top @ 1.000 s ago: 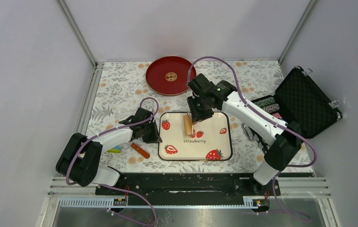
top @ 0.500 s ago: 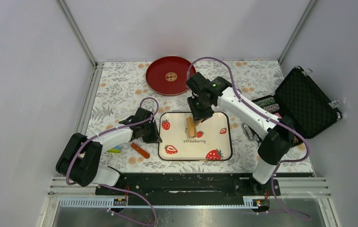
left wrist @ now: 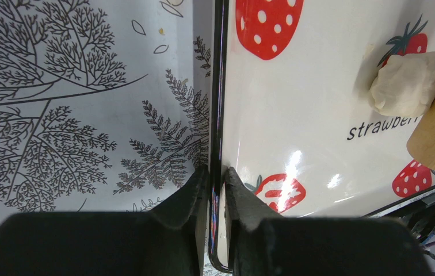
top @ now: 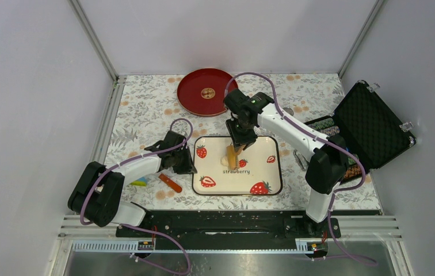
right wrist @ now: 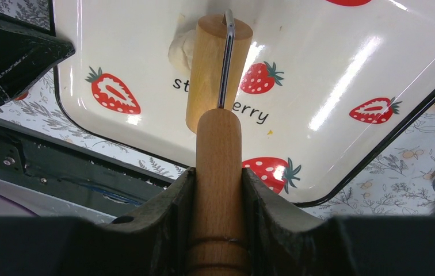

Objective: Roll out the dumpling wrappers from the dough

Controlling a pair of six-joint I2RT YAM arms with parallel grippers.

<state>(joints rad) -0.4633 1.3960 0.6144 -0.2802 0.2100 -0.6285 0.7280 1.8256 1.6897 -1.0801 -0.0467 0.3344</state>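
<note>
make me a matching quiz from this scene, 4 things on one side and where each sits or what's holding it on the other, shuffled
Things:
1. dough lump
2. rolling pin
3. red plate
4. strawberry tray

Places or states:
A. handle clamped in the right end effector
B. left rim pinched by the left end effector
C. lying on the tray by the word strawberry
D. at the far end of the table, nothing gripping it

Pairs: 1-C, 2-A, 3-D, 4-B
</note>
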